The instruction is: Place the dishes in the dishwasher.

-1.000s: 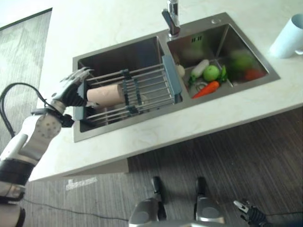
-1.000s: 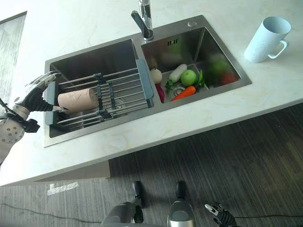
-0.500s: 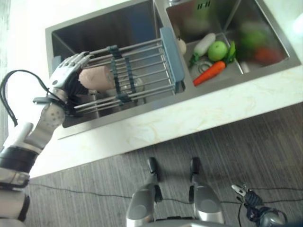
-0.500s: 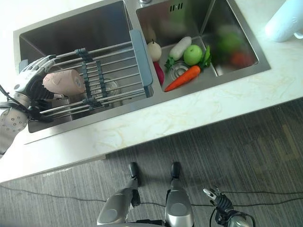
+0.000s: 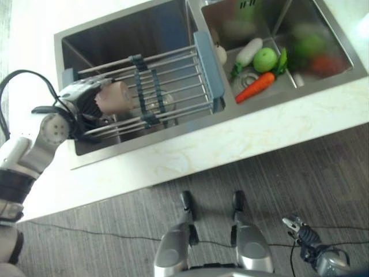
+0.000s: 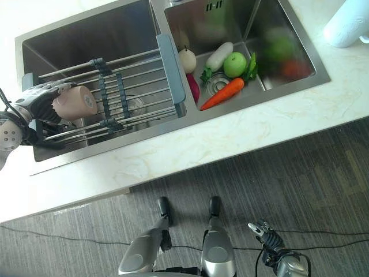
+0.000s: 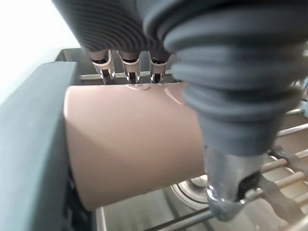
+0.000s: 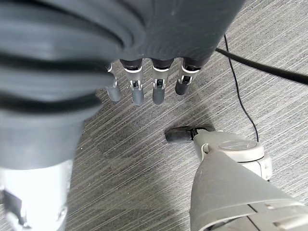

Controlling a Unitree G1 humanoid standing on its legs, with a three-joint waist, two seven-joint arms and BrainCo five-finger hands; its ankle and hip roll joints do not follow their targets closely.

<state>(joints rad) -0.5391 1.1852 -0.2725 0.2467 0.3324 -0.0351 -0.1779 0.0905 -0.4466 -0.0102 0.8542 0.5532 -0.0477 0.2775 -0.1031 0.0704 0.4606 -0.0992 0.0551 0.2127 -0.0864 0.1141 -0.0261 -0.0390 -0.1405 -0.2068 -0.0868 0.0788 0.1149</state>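
L hand [image 5: 86, 99] is open round the pink cup [image 5: 115, 97], fingers over the top and thumb on the other side in the wrist view; cup is lying on its side, mouth end facing away from the palm, at the near end of the wire rack [image 5: 173, 86] that's spanning the L basin of the sink [image 5: 190, 34]. Cup's end nearest the wrist is sitting against the rack's dark end bar [image 7: 33, 144].

Risks, as I'm reading it: grip may end up shallow w/ a smooth round cup, so it could be rolling out of the fingers on lift & dropping thru into the basin. Thumb tip is hanging v. close to the rack wires, so it may be snagging one & dragging the rack along.

Further out past the fingertips, R basin is holding veg: carrot [image 5: 255, 87], green apple [image 5: 265, 59]. R hand [image 8: 144, 84] is hanging over the floor, fingers relaxed, holding nothing.
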